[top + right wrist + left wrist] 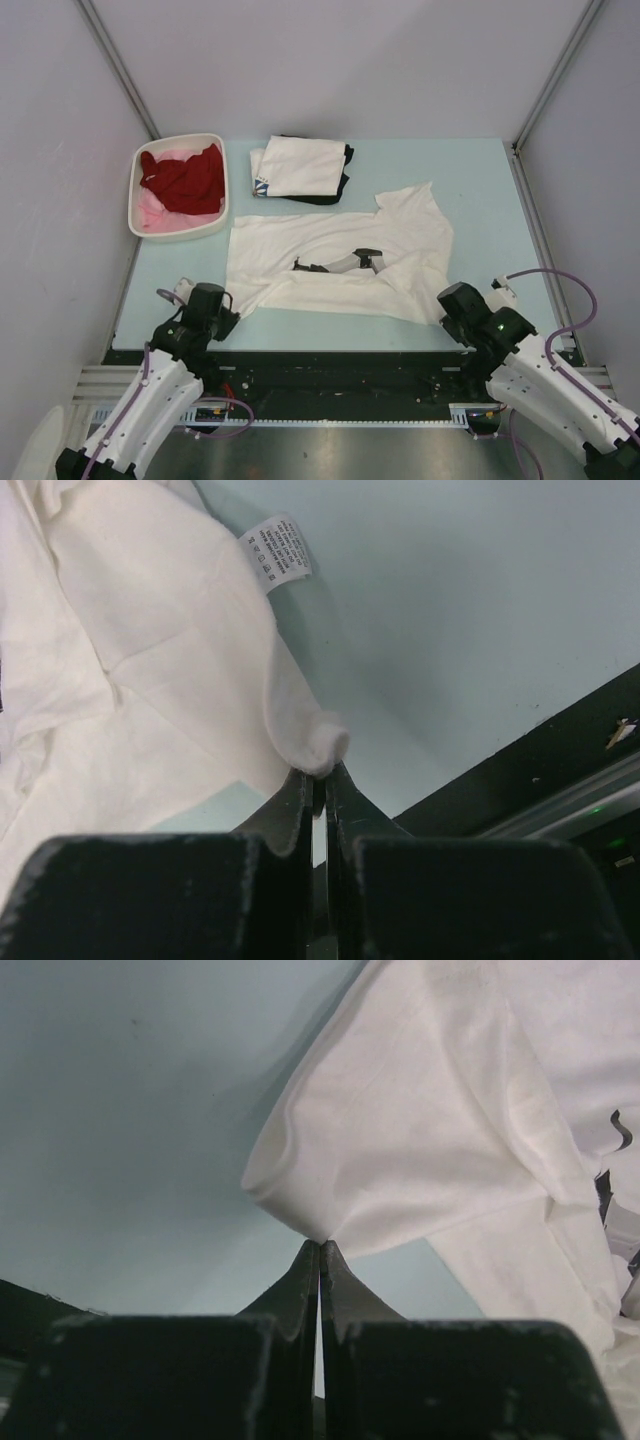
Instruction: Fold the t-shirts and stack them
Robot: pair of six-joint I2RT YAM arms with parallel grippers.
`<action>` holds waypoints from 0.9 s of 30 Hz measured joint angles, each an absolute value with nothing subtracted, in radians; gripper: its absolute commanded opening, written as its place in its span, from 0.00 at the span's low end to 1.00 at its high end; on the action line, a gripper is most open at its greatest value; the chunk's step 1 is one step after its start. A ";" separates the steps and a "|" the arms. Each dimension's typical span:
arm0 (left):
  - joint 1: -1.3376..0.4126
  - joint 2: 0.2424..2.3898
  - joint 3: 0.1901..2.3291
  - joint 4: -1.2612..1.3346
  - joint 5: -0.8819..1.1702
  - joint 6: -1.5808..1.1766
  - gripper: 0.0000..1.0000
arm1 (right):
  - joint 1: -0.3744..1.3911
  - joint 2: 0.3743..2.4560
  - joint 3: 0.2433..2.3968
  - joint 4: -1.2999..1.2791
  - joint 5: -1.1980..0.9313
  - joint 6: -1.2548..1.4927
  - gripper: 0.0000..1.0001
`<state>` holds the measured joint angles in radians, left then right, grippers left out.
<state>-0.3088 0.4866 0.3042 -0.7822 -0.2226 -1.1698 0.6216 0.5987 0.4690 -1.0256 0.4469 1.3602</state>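
white arms [150,395], black pincers, purple cables [575,300]

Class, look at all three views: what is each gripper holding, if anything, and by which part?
Both hold the spread cream-white t-shirt. The left gripper pinches its near-left edge, the right gripper its near-right edge, jaws shut on a cloth fold.

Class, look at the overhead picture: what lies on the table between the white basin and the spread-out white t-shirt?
A folded stack of white and black clothing, beside the basin and just above the spread t-shirt, seen in the top view.
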 measured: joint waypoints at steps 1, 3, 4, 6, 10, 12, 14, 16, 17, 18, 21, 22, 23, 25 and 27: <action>-0.327 0.475 0.300 -0.795 -0.227 -1.182 0.00 | 0.645 0.596 0.468 -1.030 0.453 1.381 0.00; -0.367 0.455 0.297 -0.815 -0.245 -1.210 0.00 | 0.673 0.596 0.464 -1.039 0.463 1.415 0.00; -0.389 0.447 0.297 -0.826 -0.257 -1.227 0.00 | 0.680 0.595 0.464 -1.042 0.464 1.424 0.00; -0.430 0.438 0.297 -0.848 -0.286 -1.259 0.00 | 0.686 0.593 0.462 -1.044 0.467 1.441 0.00; -0.471 0.435 0.297 -0.896 -0.340 -1.316 0.00 | 0.687 0.581 0.460 -1.049 0.477 1.446 0.00; -0.474 0.435 0.297 -0.916 -0.369 -1.342 0.00 | 0.687 0.581 0.460 -1.050 0.490 1.448 0.00; -0.474 0.435 0.297 -0.935 -0.404 -1.370 0.02 | 0.684 0.586 0.460 -1.051 0.502 1.448 0.00; -0.472 0.435 0.298 -0.945 -0.427 -1.388 0.03 | 0.680 0.601 0.460 -1.052 0.516 1.449 0.00; -0.463 0.436 0.298 -0.947 -0.440 -1.393 0.04 | 0.675 0.614 0.460 -1.051 0.522 1.450 0.00; -0.453 0.437 0.299 -0.948 -0.447 -1.397 0.03 | 0.669 0.632 0.460 -1.051 0.531 1.452 0.00; -0.362 0.457 0.302 -0.933 -0.451 -1.379 0.00 | 0.647 0.693 0.460 -1.050 0.556 1.461 0.00; -0.331 0.466 0.302 -0.926 -0.449 -1.370 0.00 | 0.641 0.707 0.461 -1.050 0.564 1.463 0.00; -0.295 0.480 0.302 -0.916 -0.444 -1.360 0.00 | 0.627 0.725 0.461 -1.051 0.574 1.465 0.00; -0.223 0.521 0.302 -0.882 -0.430 -1.317 0.00 | 0.593 0.755 0.467 -1.050 0.590 1.465 0.00; -0.137 0.570 0.301 -0.837 -0.387 -1.273 0.00 | 0.544 0.775 0.474 -1.045 0.595 1.459 0.00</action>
<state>-0.1368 0.5705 0.3008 -0.8368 -0.3870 -1.2728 0.5438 0.7753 0.4736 -1.0451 0.5949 1.4593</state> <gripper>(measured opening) 0.005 0.023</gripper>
